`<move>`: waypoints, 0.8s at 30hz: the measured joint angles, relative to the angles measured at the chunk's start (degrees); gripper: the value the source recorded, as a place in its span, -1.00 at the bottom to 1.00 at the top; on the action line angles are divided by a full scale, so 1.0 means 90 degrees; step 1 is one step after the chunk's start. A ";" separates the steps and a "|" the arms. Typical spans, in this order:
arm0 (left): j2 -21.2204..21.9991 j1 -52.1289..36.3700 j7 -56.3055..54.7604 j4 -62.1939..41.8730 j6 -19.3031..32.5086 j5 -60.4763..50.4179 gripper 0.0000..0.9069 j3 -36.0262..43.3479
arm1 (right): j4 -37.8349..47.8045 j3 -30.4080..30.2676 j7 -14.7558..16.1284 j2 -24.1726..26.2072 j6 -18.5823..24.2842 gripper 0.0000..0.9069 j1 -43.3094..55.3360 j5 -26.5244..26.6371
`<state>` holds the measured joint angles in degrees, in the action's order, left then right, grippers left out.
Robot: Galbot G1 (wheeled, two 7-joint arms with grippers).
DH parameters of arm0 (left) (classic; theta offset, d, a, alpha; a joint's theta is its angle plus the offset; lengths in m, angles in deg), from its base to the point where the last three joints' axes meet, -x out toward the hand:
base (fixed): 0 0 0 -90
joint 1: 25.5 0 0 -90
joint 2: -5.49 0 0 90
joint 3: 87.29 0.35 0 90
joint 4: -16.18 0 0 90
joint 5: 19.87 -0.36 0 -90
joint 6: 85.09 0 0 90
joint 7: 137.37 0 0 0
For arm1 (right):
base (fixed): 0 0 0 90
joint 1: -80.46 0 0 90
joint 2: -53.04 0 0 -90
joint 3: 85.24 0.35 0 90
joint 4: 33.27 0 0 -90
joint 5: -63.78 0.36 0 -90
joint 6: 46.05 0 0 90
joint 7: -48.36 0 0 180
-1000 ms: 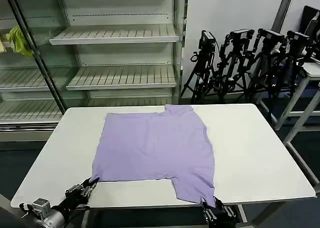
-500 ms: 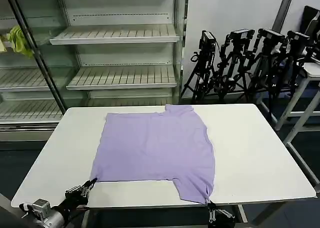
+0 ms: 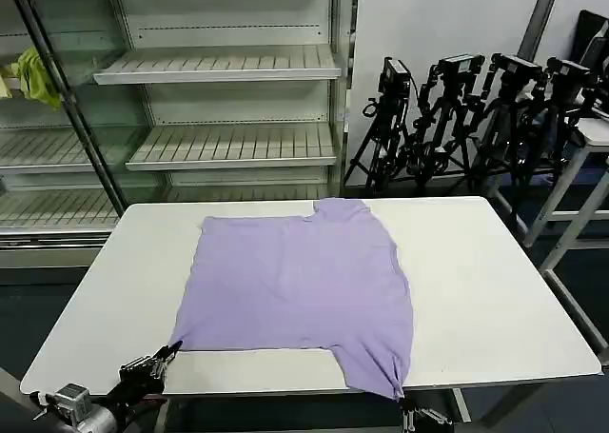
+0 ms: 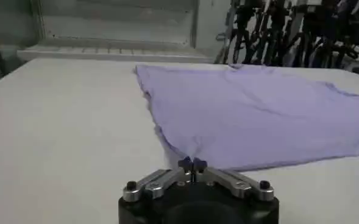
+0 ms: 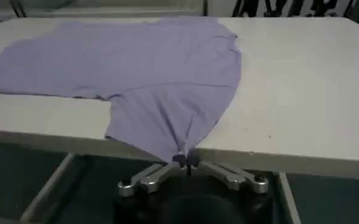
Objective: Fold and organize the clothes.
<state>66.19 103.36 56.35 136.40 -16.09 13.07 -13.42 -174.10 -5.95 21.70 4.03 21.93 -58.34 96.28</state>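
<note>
The clothes are one lavender T-shirt (image 3: 300,281) lying flat on the white table (image 3: 495,290), plain side up. My left gripper (image 3: 171,349) sits at the table's near left, shut on the shirt's near-left corner (image 4: 194,149). My right gripper (image 3: 400,401) is just past the table's front edge, shut on the near-right corner, which drapes over that edge (image 5: 167,131). In the left wrist view the left gripper (image 4: 192,163) pinches a peaked tip of fabric. In the right wrist view the right gripper (image 5: 185,159) does the same, with the shirt (image 5: 149,67) spread beyond it.
Empty shelving (image 3: 228,147) stands behind the table, with a yellow-green cloth (image 3: 33,76) on a left shelf. Black camera tripods (image 3: 476,119) cluster at the back right. Another table's edge (image 3: 595,138) is at the far right. Bare tabletop lies on both sides of the shirt.
The right gripper has drawn back toward the near edge. It has moved just past the table's front edge, pulling the shirt's near-right corner over it.
</note>
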 measured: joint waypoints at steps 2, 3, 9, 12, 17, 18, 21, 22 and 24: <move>0.0021 0.0100 0.0001 0.0089 0.0006 -0.0007 -0.87 -0.0060 | -0.0089 0.0080 -0.0002 0.0039 0.0007 -1.00 -0.0108 0.0000; 0.0032 0.0152 0.0002 0.0133 0.0010 -0.0016 -0.87 -0.0091 | -0.0122 0.0116 -0.0002 0.0051 0.0010 -1.00 -0.0149 0.0000; 0.0119 0.0477 0.0009 0.0401 0.0046 -0.0072 -0.87 -0.0278 | -0.0379 0.0373 -0.0029 0.0162 0.0014 -1.00 -0.0449 0.0001; 0.0146 0.0641 0.0021 0.0527 0.0071 -0.0078 -0.87 -0.0367 | -0.0519 0.0502 -0.0040 0.0227 0.0014 -1.00 -0.0599 0.0013; 0.0158 0.0869 0.0036 0.0672 0.0100 -0.0078 -0.87 -0.0490 | -0.0703 0.0681 -0.0058 0.0314 0.0011 -1.00 -0.0793 0.0033; 0.0157 0.0916 0.0036 0.0697 0.0102 -0.0078 -0.87 -0.0511 | -0.0704 0.0709 -0.0061 0.0330 0.0009 -1.00 -0.0812 0.0041; 0.0148 0.1005 0.0044 0.0747 0.0116 -0.0078 -0.87 -0.0555 | -0.0705 0.0759 -0.0070 0.0354 0.0005 -1.00 -0.0829 0.0067; 0.0148 0.1017 0.0043 0.0753 0.0120 -0.0079 -0.87 -0.0558 | -0.0704 0.0772 -0.0081 0.0360 -0.0002 -1.00 -0.0827 0.0080; 0.0151 0.1026 0.0041 0.0753 0.0135 -0.0082 -0.87 -0.0557 | -0.0704 0.0798 -0.0095 0.0372 -0.0011 -1.00 -0.0802 0.0112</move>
<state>67.55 112.60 56.72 143.18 -14.87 12.33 -18.44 -180.43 1.23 20.85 7.38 21.83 -65.56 97.29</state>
